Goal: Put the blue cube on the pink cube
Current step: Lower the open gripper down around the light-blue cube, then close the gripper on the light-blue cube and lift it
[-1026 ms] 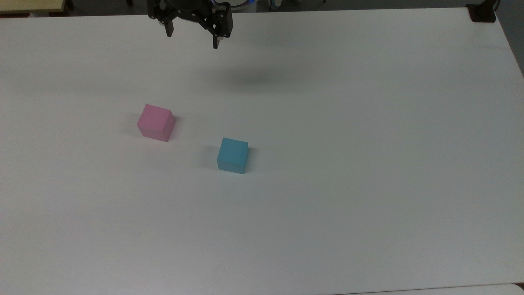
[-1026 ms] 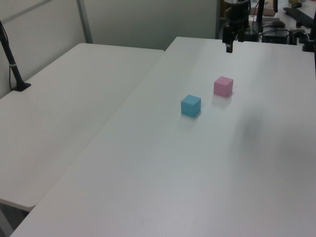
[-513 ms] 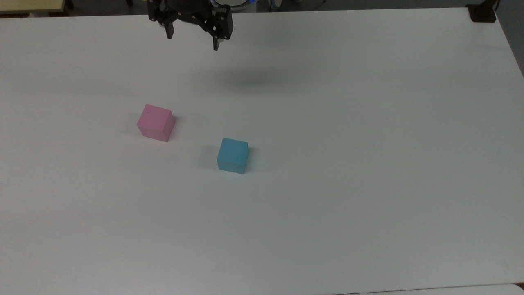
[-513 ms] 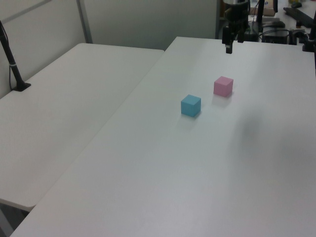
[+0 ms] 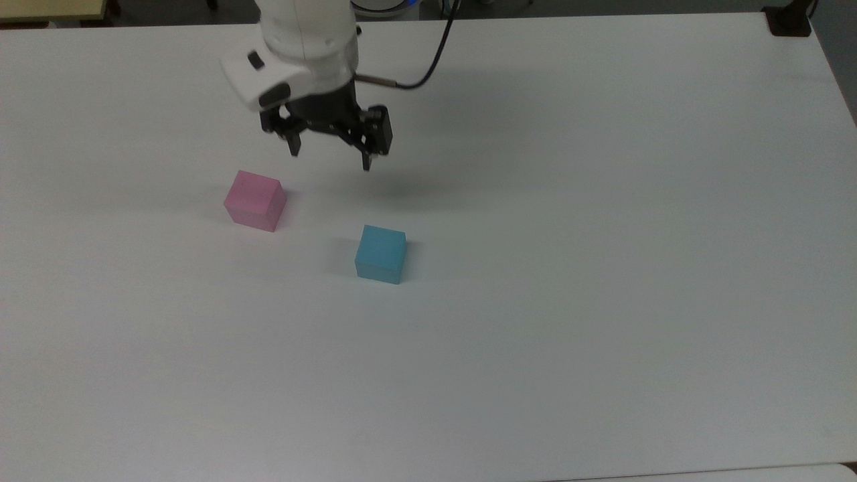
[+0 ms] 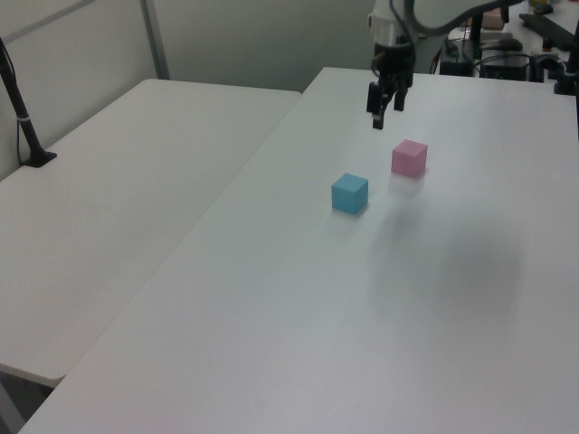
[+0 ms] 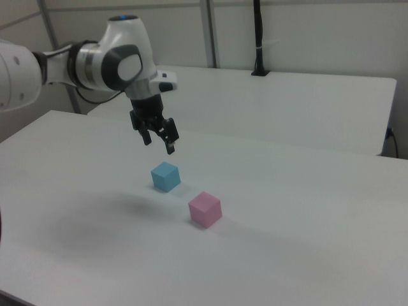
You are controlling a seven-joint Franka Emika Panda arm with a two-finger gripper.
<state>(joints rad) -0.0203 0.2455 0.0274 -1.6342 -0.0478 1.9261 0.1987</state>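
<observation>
Hovering over the counter (image 5: 602, 268), end effector (image 5: 329, 158) is spread and empty, above and apart from both cubes. Blue cube (image 5: 380, 254) sits on the counter, ungrasped; pink cube (image 5: 254, 200) sits near it to the top view's left, nothing on top. Nothing done yet, I'd say: descent, grasp, lift, carry and stacking all remain.
</observation>
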